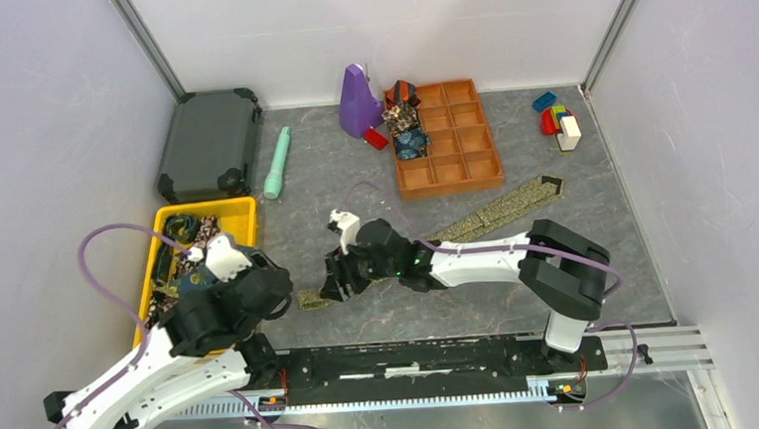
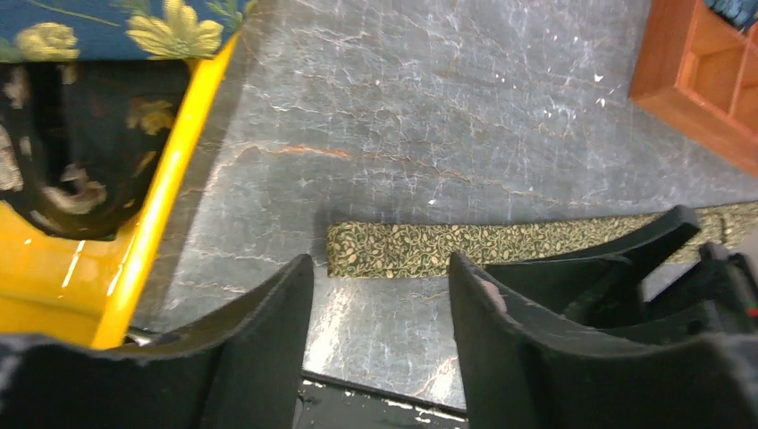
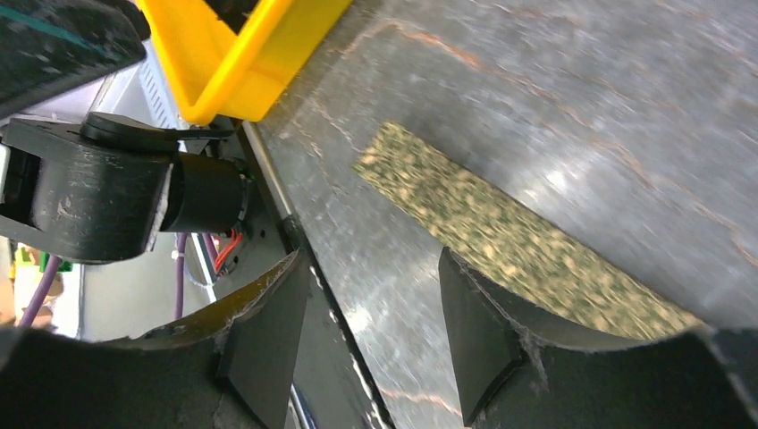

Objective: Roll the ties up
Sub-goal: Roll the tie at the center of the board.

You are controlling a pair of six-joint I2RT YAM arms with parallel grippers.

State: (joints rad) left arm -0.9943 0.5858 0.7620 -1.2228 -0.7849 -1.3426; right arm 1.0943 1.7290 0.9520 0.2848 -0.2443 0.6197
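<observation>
1. Yellow bin (image 1: 226,204) at the far left holds the unrolled ties (image 1: 183,231) in a loose heap, among them a navy tie with yellow flowers (image 2: 116,27). A finger dipping near the rim could snag one and drag it out.
2. Left gripper (image 2: 380,268): its fingers stand apart with nothing between them, over the table between the bin and the narrow end (image 2: 357,250) of the olive-gold tie (image 1: 495,210). If it comes down at this tilt it may pinch only a corner, and the first fold would go crooked.
3. Right gripper (image 3: 371,264): also spread and empty, just above that same narrow end. Both pairs of fingers crowd one small patch, so they could knock together. One could also push the fabric out from under the other.
4. The olive-gold tie lies flat on the grey tabletop (image 1: 353,176), running diagonally from the near edge up to its wide end (image 1: 545,186) at the right.
   - Thin cloth flush on a smooth surface is hard to lift, so fingertips may scrape the table and slide the strip instead of catching it.
   - Nothing pins the wide end, so the whole length could trail after the roll and coil slack.
5. Orange tray (image 1: 450,182) at the back holds finished coils (image 1: 405,128). A loose roll could spring open on the way there.
</observation>
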